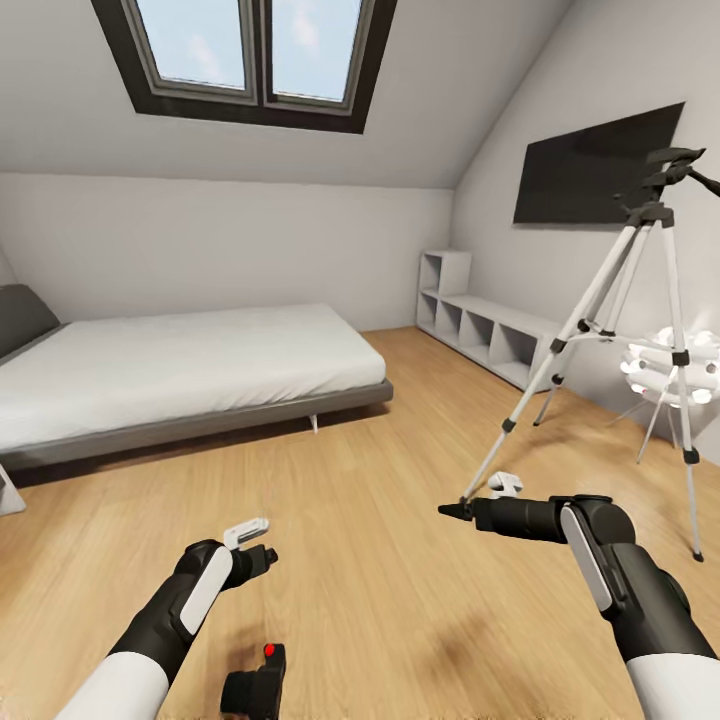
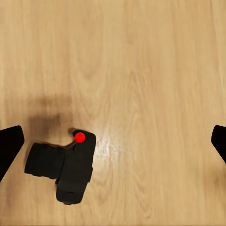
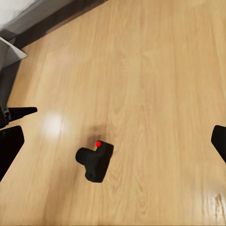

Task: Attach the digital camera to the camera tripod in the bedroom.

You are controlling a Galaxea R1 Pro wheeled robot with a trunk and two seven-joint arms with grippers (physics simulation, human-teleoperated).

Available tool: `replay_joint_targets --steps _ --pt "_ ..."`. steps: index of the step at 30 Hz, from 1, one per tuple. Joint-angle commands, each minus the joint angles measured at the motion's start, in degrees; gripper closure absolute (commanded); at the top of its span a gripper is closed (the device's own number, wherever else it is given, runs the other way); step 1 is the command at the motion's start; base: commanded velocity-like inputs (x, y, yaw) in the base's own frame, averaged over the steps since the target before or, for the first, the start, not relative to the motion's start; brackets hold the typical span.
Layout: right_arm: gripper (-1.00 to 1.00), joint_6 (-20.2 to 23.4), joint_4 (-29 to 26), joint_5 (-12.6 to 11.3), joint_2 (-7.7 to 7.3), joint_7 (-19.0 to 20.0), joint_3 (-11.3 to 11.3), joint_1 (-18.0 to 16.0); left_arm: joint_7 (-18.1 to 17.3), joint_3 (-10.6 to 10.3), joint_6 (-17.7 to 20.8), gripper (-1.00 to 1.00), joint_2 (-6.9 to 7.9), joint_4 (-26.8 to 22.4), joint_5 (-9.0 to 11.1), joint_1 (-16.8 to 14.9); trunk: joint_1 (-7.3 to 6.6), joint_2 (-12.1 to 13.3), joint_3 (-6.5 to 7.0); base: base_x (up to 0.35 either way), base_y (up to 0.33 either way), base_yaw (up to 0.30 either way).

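Light wood floor [image 1: 400, 480] runs the length of the bedroom, and everything here can be placed from the low grey bed [image 1: 180, 380] under the skylight [image 1: 250, 50]. Well off to the bed's right, before the wall with the dark panel [image 1: 590, 170] and the white shelf unit [image 1: 480, 320], stands the tripod [image 1: 640, 330] on its three pale legs, its black head and long handle at the top and nothing mounted on it yet. The camera [image 1: 255, 685] lies on the bare floor well out from the bed's front side, close in to the robot and far from the tripod; it rests apart from everything, red dot showing on top. In the left wrist view the camera [image 2: 63, 167] sits low between the two dark fingertips and off toward one of them, lens barrel pointing sideways, so its long axis runs roughly across the gap between the fingers. The left gripper [image 1: 250, 545] hangs above the floor, on the bed's side of the camera and slightly right of it, fingers spread wide and holding nothing. The right gripper [image 1: 462, 510] reaches out toward the tripod's nearest foot, and in its wrist view the camera [image 3: 95, 162] looks small and distant; its fingers are also parted and empty. My judgement is that the left arm is clearly the nearer one, and that the pickup depends on drawing it back toward the robot's body and down until the camera's body is centred between the fingers.
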Motion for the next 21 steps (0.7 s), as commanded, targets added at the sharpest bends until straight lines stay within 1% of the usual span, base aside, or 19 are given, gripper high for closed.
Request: replay_joint_targets --steps 1,21 --pt "-1.0 0.4 0.0 -0.2 0.01 0.0 0.0 0.0 0.6 -0.2 0.0 -1.0 0.07 -0.1 0.6 0.0 0.01 0.0 -0.29 0.0 0.0 0.0" --pt "-1.0 0.4 0.0 -0.3 0.05 0.1 0.0 0.0 0.6 -0.3 -0.2 -1.0 0.07 0.0 0.6 0.0 0.53 -0.3 -4.72 0.0 0.0 0.0"
